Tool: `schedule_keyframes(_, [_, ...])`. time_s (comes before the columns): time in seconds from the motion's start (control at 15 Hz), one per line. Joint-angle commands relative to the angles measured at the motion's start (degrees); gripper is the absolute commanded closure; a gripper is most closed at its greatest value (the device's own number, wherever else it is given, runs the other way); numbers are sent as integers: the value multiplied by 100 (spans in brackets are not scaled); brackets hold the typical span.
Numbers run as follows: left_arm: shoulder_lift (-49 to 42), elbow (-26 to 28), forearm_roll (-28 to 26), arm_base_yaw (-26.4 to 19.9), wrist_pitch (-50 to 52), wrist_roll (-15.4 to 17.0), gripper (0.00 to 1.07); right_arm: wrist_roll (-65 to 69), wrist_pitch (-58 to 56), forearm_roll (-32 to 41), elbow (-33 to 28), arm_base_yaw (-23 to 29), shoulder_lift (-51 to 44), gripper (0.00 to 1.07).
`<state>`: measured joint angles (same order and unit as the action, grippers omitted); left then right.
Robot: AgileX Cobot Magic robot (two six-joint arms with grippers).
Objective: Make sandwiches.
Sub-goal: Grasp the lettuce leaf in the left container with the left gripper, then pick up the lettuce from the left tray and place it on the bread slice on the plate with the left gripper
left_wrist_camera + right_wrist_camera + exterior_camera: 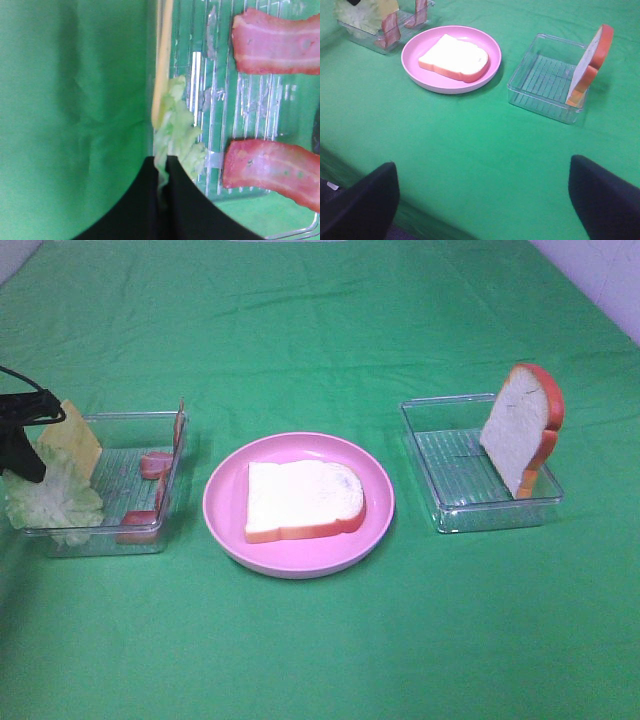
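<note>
Pinched tight in the left pincer (161,167) is an edge of the lettuce (180,135); its black jaws are closed to a narrow slit with the pale leaf caught between them. The leaf is draped at the near left corner of the left tray (130,416), partly over the rim, and whether it is lifted clear of the tray floor cannot be told. The cheese (72,435) is leaned upright just behind it, and the bacon (272,42) is kept toward the tray's opposite side. Just beside that tray, to its right in the high view, the plate (225,525) is set, and one slice (300,500) is laid flat on it, its long axis running across that view with the rounded top to the right. The coming move is judged to turn on this: the slice lies to the right of the left pincer, beyond the bacon and the tray's right wall, so the leaf would need to be raised above that wall before being carried across. The left arm is plainly the nearer one for that. The right pincer (482,170) is held wide apart with nothing in it, over bare cloth (320,640) on the near side of the right tray. A second slice (515,440) is stood on edge at the outer wall of the right tray (480,520), well apart from the plate and nearer the right arm.
</note>
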<state>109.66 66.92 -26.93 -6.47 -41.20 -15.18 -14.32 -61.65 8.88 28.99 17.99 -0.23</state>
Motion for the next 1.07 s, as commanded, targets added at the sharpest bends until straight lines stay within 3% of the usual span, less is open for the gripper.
schedule_keyframes(0.07, [-69,29,-63,17,-155,-6,107,-63,34,-17,-11,-17,-132,23])
schedule_keyframes(0.4, [-487,29,-413,17,-166,-155,107,-63,34,-17,-11,-17,-132,23])
schedule_keyframes(0.6, [-630,29,-968,17,-395,-539,107,-63,34,-17,-11,-17,-132,23])
schedule_keyframes(0.73, [-785,29,-1805,17,-550,-1083,107,-63,34,-17,-11,-17,-132,23])
schedule_keyframes(0.8, [-991,29,-2899,17,-659,-1782,107,-63,34,-17,-11,-17,-132,23])
schedule_keyframes(0.87, [-1043,29,-3237,17,-722,-1977,107,-63,34,-17,-11,-17,-132,23])
schedule_keyframes(1.07, [-1117,29,-5059,155,-1301,-3083,107,-63,34,-17,-11,-17,-132,23])
